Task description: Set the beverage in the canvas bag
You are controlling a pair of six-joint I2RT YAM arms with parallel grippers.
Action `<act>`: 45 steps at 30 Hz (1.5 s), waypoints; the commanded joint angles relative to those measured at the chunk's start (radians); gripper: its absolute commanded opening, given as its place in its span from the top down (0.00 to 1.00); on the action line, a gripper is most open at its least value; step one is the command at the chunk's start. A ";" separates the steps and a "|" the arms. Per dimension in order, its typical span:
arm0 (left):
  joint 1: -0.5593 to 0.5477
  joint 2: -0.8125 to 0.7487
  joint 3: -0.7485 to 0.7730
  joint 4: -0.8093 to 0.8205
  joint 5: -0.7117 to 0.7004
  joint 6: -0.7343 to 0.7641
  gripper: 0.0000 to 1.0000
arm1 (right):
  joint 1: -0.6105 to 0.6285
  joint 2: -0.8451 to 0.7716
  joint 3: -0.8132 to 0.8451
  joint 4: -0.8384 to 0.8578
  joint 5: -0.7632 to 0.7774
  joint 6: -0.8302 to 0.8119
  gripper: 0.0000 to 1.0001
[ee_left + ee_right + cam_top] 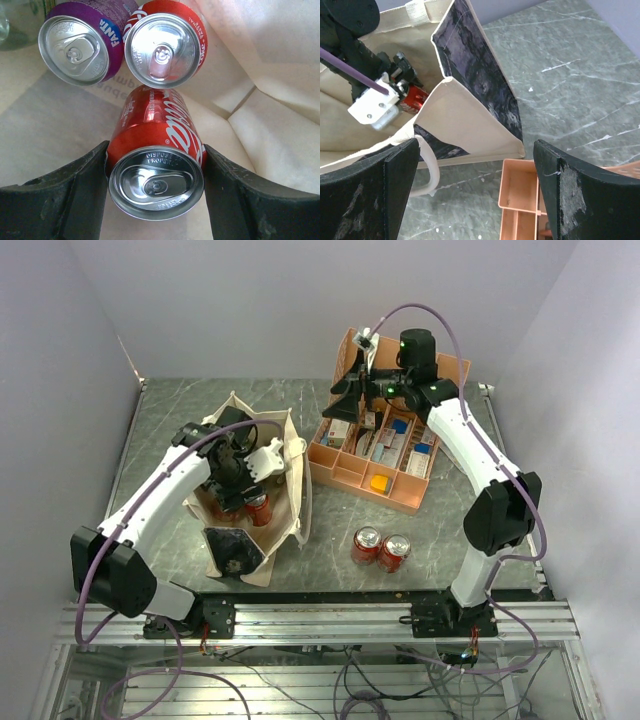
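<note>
The left gripper (156, 172) is down inside the canvas bag (292, 490), its fingers (70, 200) clamped on the sides of a red cola can (159, 125). Just beyond the fingertips stand a purple can (80, 42) and another red can (162, 47), almost touching the held one. Whether its base rests on the bag floor cannot be told. The step looks like lowering the can into place. The release would go best by settling the can first, then spreading the fingers just enough to clear it and rising straight up, away from neighbours and fabric. The right gripper (475, 147) hangs with its fingers wide apart and nothing between them, an orange organizer (355, 475) below.
</note>
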 commanded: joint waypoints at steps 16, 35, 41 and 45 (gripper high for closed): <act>0.074 -0.116 -0.244 0.361 0.020 -0.014 0.93 | 0.022 0.015 -0.014 0.045 0.126 0.071 0.04; 0.109 -0.058 -0.286 0.515 0.069 -0.075 0.93 | 0.023 0.052 0.014 -0.009 0.174 0.016 0.04; 0.109 -0.051 -0.309 0.570 0.076 -0.129 0.93 | 0.024 0.058 0.014 -0.008 0.187 0.019 0.04; 0.111 -0.057 -0.333 0.597 0.044 -0.136 0.93 | 0.024 0.066 0.022 -0.008 0.193 0.020 0.04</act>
